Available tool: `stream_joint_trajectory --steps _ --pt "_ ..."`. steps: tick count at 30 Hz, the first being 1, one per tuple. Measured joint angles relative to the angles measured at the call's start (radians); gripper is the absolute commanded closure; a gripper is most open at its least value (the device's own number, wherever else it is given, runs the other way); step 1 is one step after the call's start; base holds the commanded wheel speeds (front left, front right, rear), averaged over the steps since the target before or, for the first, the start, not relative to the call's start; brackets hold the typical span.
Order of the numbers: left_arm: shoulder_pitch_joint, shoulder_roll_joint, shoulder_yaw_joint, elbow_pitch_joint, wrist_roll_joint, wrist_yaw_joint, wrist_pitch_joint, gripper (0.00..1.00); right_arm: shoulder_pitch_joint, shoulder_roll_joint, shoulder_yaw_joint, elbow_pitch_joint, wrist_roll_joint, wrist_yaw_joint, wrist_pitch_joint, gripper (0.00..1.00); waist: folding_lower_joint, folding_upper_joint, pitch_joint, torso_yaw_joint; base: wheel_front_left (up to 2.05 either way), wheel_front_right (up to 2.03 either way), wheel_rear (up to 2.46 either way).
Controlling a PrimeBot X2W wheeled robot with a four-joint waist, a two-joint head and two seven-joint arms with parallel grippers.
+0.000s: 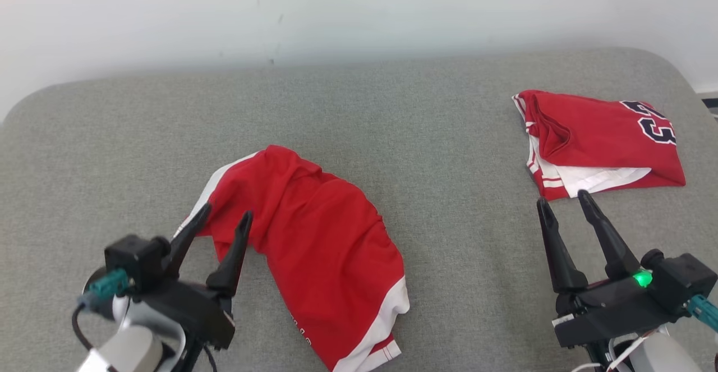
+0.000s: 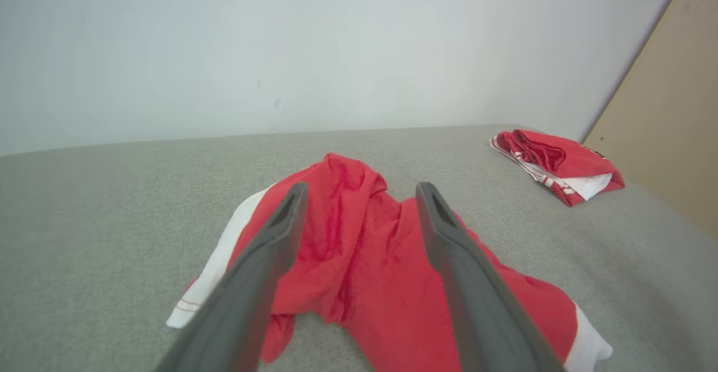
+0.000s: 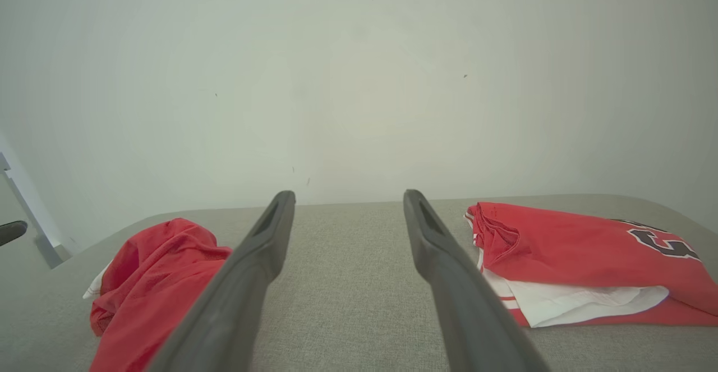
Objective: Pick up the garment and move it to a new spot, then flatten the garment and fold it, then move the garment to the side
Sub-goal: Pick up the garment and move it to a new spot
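Starting the pick-up: poising left claw (image 1: 226, 210), spread wide, over crumpled red shorts (image 1: 314, 237) lying near the grey cushion's (image 1: 449, 108) front edge; next, likely needing lowering and pinching. Idling right claw (image 1: 562, 197), equally wide, beside folded jersey (image 1: 600, 136).

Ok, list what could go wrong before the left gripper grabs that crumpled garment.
The open left gripper sits at the bunched edge of the crumpled garment and could pinch several layers, making flattening harder. The right gripper lies close to the folded red garment, so a careless reach might drag it.
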State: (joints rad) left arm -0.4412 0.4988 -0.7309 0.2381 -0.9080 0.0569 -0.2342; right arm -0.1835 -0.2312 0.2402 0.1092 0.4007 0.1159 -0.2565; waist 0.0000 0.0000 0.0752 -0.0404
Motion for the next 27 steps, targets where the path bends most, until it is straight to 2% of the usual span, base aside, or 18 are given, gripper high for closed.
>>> stream_joint_trajectory --steps 2,7,14,20,27 --pt "0.039 0.0 0.011 -0.012 0.011 0.033 -0.008 0.0 0.015 -0.002 -0.002 -0.005 -0.001 0.0 0.0 0.0 -0.0001 0.0 -0.006 0.003 0.0 0.0 0.0" --pt "0.125 -0.017 0.053 -0.03 0.029 0.056 -0.016 0.0 0.039 -0.007 -0.015 -0.01 -0.001 0.0 0.0 0.0 -0.0001 0.0 -0.018 0.008 0.0 0.0 0.0" --pt "0.247 -0.031 0.162 -0.051 0.056 0.067 -0.016 0.0 0.078 -0.016 -0.063 -0.027 -0.001 -0.001 0.0 0.0 -0.0001 0.0001 -0.038 0.012 0.0 0.0 0.0" --pt "0.32 -0.079 0.273 -0.09 0.096 0.067 -0.016 0.0 0.107 -0.013 -0.091 -0.042 -0.001 -0.012 0.0 0.0 -0.0001 0.0 -0.046 0.012 0.0 0.0 0.0" --pt "0.37 -0.124 0.326 -0.121 0.157 0.067 -0.016 0.0 0.119 -0.009 -0.094 -0.055 -0.001 -0.012 0.0 0.0 0.0 0.0001 -0.046 0.007 0.0 0.0 0.0"
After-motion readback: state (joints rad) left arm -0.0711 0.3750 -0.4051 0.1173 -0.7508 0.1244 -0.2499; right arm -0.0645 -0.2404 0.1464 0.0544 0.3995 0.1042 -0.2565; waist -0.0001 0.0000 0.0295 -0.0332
